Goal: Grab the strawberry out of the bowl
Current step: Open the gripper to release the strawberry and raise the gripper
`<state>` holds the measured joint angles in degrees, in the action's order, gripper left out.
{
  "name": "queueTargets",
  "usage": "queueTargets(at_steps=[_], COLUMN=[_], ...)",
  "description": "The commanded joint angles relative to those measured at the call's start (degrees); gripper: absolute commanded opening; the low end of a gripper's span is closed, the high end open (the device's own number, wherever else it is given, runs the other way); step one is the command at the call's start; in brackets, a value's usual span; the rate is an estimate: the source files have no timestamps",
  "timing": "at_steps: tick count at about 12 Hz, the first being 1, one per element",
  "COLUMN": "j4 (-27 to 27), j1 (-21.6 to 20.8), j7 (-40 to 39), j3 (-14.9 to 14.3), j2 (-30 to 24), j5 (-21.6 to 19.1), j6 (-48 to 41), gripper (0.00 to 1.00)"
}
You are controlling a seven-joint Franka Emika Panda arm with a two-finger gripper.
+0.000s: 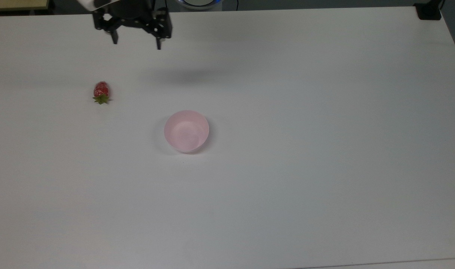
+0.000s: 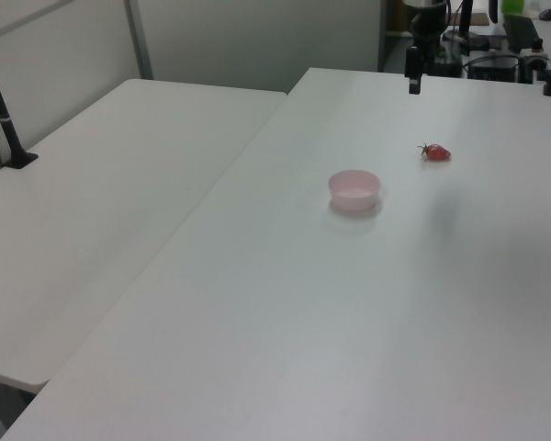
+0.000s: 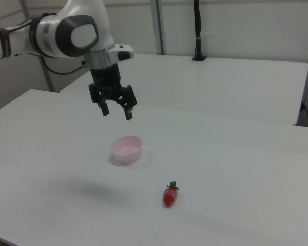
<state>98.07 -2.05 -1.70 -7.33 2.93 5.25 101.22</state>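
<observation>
Hanging high above table (image 1: 287, 186), fingers (image 3: 129, 116) down, spread wide, empty; strawberry (image 1: 101, 90) outside bowl (image 1: 186, 130).

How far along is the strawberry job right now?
Done: the strawberry is out of the bowl, lying on the table well apart from it, and the bowl's inside is bare. In hand: nothing; the gripper hangs open above the table, away from both. Left: nothing obvious, beyond perhaps parking the arm.

Two white tables (image 2: 119, 184) side by side, pale wall (image 2: 257, 37) behind.
</observation>
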Motion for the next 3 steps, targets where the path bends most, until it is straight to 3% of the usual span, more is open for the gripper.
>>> queueTargets(at_steps=[1,3], j4=[1.2,1.2], j1=[-1.2,-0.8], j7=[6.8,7.1], j3=[1.1,1.8], j2=[-1.7,-1.6], j5=[1.1,0.6], j6=[-0.5,-0.2], gripper=[1.0,1.0])
